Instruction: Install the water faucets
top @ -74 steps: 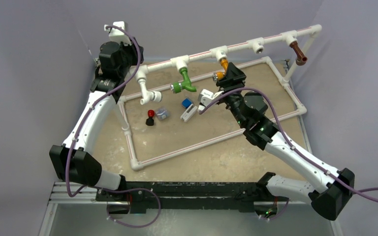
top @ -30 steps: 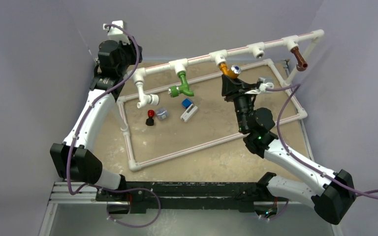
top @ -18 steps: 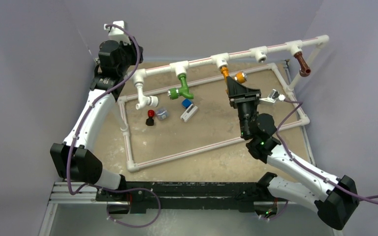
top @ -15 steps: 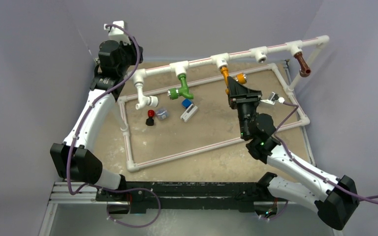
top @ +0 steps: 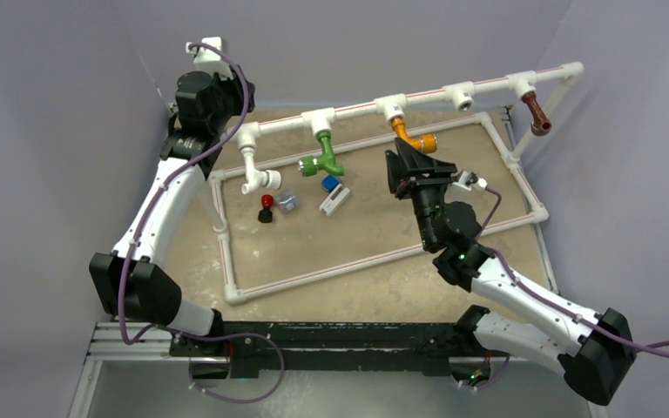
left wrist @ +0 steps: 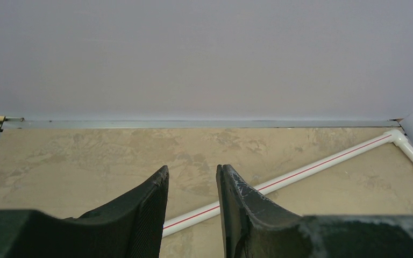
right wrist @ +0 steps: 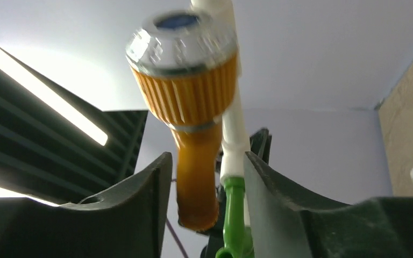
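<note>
The orange faucet (top: 414, 139) with its silver round cap hangs from a white tee on the raised pipe (top: 357, 111), cap toward the right. The green faucet (top: 324, 155) hangs from the tee to its left. The brown faucet (top: 533, 111) hangs at the far right. My right gripper (top: 403, 159) is open just below the orange faucet. In the right wrist view the orange faucet (right wrist: 196, 107) stands between the spread fingers of the right gripper (right wrist: 207, 156) without touching them, with the green faucet (right wrist: 235, 215) behind. My left gripper (left wrist: 192, 167) is open and empty at the back left.
A white pipe frame (top: 235, 287) lies on the tan table. Inside it lie a red-and-black knob (top: 266, 207), a small grey piece (top: 287, 201) and blue-and-white pieces (top: 331, 192). One tee socket (top: 460, 91) on the raised pipe is bare. A white elbow (top: 257, 178) hangs at the left.
My right gripper turned the orange faucet on its tee, swinging the cap from left to right. It has let go and drawn back down and left. The raised pipe shifted slightly.
</note>
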Motion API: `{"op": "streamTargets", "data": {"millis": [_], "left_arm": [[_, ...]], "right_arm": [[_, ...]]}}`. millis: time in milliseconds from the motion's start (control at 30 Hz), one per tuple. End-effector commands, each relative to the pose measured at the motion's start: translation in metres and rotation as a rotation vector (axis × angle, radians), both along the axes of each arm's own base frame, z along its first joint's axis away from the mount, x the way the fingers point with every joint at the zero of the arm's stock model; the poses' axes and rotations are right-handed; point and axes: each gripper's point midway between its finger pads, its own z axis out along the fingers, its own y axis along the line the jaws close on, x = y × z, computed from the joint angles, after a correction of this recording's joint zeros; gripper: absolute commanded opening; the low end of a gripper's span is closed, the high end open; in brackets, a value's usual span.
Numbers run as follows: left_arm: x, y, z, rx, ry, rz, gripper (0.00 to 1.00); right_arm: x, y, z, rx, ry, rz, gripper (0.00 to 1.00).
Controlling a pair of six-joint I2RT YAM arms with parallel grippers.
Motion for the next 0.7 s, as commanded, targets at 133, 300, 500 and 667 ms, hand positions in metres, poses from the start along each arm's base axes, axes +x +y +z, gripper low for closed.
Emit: {"op": "streamTargets", "data": {"millis": [133, 300, 500, 667], "left_arm": [[-0.018, 0.001, -0.132, 0.075, 0.387, -0.008, 0.37], [-0.018, 0.0, -0.133, 0.074, 0.391, -0.008, 0.37], [-0.018, 0.0, -0.135, 0.074, 0.396, -0.01, 0.38], [-0.018, 0.0, -0.136, 0.074, 0.398, -0.011, 0.37]], "right_arm": [[-0.019, 0.011, 0.0, -0.087, -0.018, 0.07, 0.71], [-0.026, -0.001, -0.008, -0.242, -0.02, 0.022, 0.81], [-0.039, -0.019, -0.006, -0.485, -0.073, -0.039, 0.84], [-0.053, -0.032, -0.001, -0.711, -0.142, -0.075, 0.82]]}}
